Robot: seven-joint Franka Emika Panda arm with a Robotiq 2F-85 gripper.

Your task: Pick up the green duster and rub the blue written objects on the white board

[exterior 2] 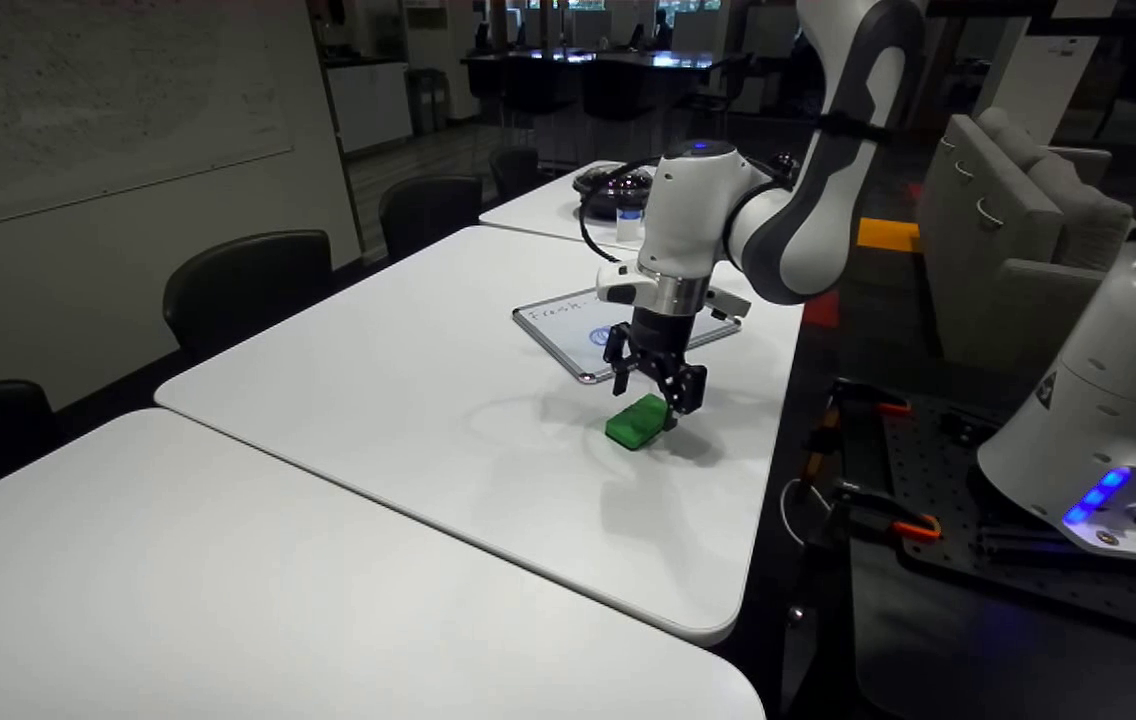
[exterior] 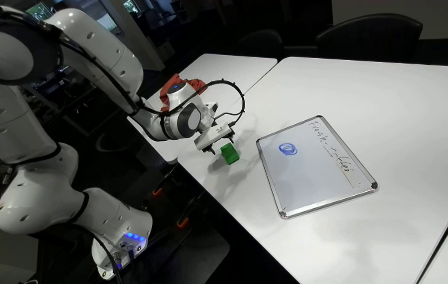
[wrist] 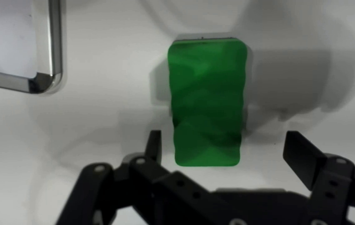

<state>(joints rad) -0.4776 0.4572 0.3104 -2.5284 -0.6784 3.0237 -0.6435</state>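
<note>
Claw state: my claw (wrist: 222,147) is released, its fingers (wrist: 155,143) spread, nothing clamped between them. Location: the duster (wrist: 208,103) lies flat on the table (exterior: 397,114), at the centre of the wrist view, long sides running up and down the frame. A corner of the board (exterior: 310,185) enters that view at the upper left; the blue scribble (exterior: 288,149) sits right of centre in an exterior view.

Handling: I rate the duster as light, probably yielding slightly under pressure, and unlikely to break. Its wavy long sides should resist slip. A thin dark layer at its upper end in the wrist view is presumably the wiping face; keep the fingers off it.

Grasp: close across the narrow width at mid-length, one finger per long side. In the wrist view the fingers line up nearer the duster's lower end; I judge a shift toward the top of the frame necessary. Gripped by one end, the duster may pivot during rubbing. Apply moderate force.
</note>
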